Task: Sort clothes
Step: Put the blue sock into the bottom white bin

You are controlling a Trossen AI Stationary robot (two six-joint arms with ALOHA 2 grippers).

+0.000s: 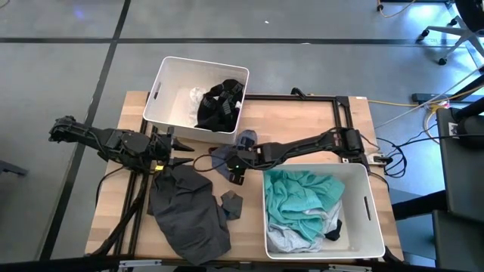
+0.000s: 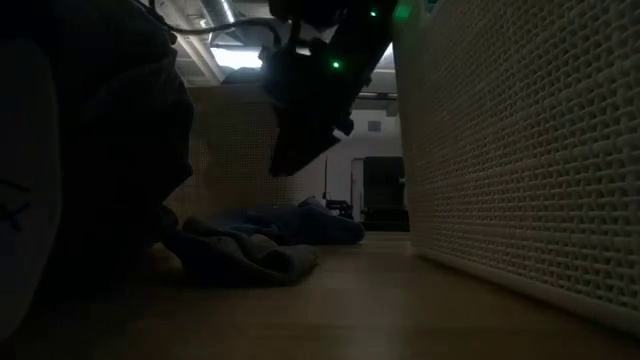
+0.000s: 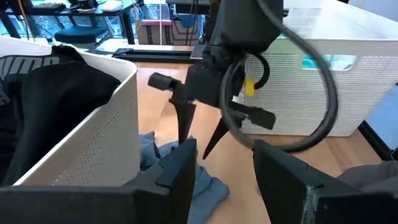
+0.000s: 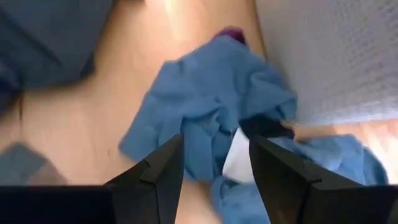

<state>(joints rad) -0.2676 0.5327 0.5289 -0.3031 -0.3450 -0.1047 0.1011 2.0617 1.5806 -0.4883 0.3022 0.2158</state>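
Observation:
A bright blue garment (image 4: 211,106) lies crumpled on the wooden table beside the far-left bin; it also shows in the high view (image 1: 224,156) and the low view (image 2: 300,222). My right gripper (image 1: 236,165) hangs just above it, fingers pointing down and open, touching nothing; it also shows in the left wrist view (image 3: 198,140). My left gripper (image 1: 178,149) is open and empty, level over the table's left part, facing the right gripper. A dark grey garment (image 1: 185,211) lies spread at the near left, with a small dark sock (image 1: 231,202) beside it.
A white bin (image 1: 162,79) at the far left holds black clothes (image 1: 219,102). A white bin (image 1: 374,219) at the near right holds teal clothes (image 1: 302,200). A black frame (image 1: 344,106) lies at the far right of the table.

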